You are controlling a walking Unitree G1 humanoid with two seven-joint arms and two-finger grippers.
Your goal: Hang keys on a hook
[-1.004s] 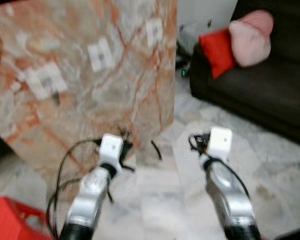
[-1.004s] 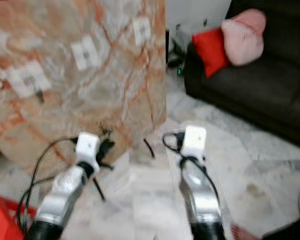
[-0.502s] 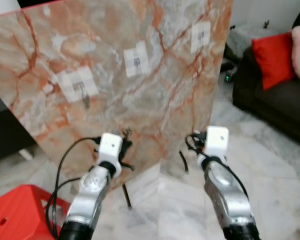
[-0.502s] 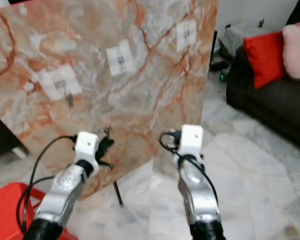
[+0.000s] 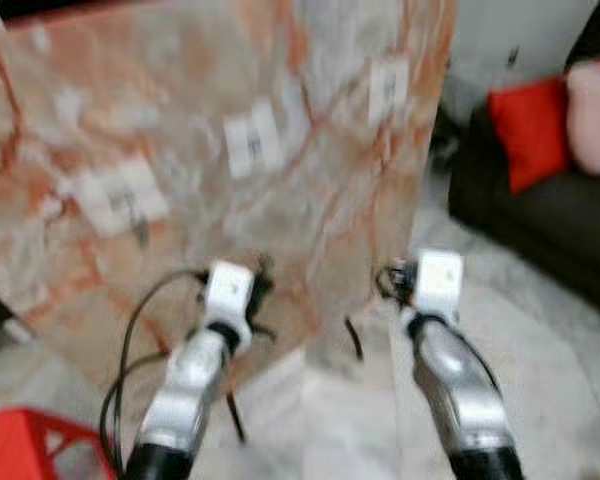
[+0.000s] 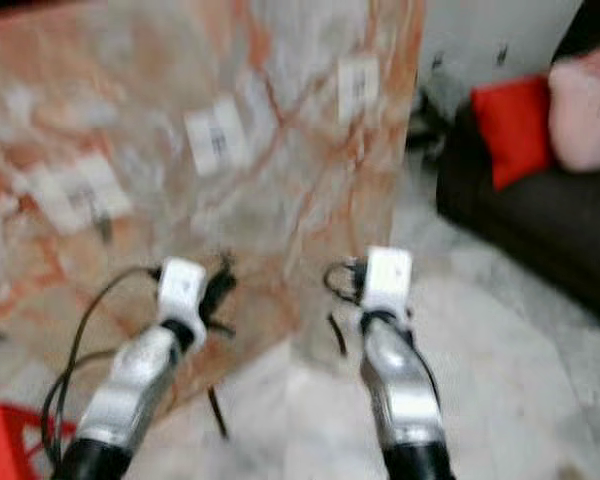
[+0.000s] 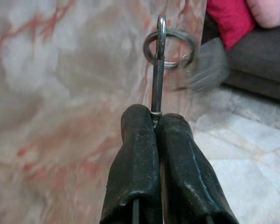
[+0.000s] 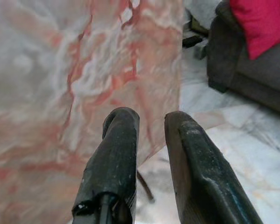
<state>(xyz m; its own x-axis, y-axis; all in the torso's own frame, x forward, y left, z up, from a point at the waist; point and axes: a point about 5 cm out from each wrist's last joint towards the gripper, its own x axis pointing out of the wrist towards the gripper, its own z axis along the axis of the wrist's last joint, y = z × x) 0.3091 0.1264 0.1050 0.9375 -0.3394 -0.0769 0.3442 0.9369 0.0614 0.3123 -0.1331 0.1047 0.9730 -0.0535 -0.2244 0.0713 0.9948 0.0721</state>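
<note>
Sofa (image 5: 540, 215) shifted right (camera moved); board (image 5: 180, 190) ahead.

A pale grey-veined marble tile floor (image 5: 540, 330) carries the upright orange-veined marble board (image 5: 180, 160) ahead of the fingers, a dark sofa (image 5: 540, 220) and a red plastic stool (image 5: 30, 445)
</note>
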